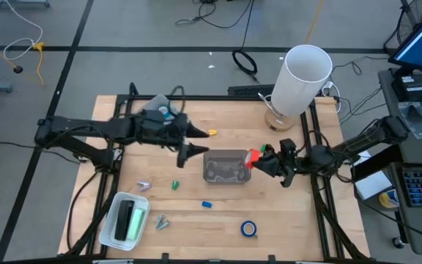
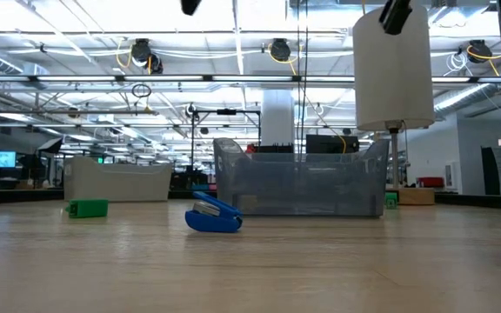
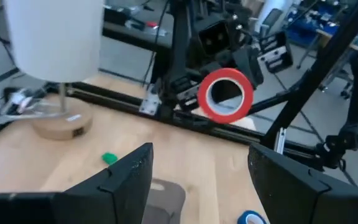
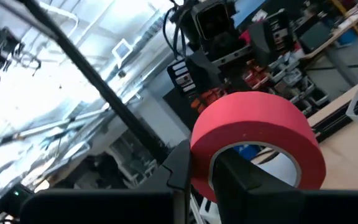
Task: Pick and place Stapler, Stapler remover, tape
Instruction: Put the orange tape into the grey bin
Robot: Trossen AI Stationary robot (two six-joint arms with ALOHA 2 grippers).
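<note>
Wooden table (image 1: 218, 220) spread below, both arms up over it. Clear bin (image 1: 226, 166) sits mid-table, and the right gripper (image 1: 258, 162) hangs at its right edge, fingers clamped on a red tape roll (image 4: 253, 140) held in the air. Left gripper (image 1: 184, 152) hovers just left of the bin, fingers spread wide, holding nothing. Blue tape roll (image 1: 249, 229) lies near the front edge.

Bin (image 1: 226, 166) mid-table, tape roll (image 1: 249, 229) before it, tray (image 1: 125, 218) front-left, lamp (image 1: 299, 81) behind
</note>
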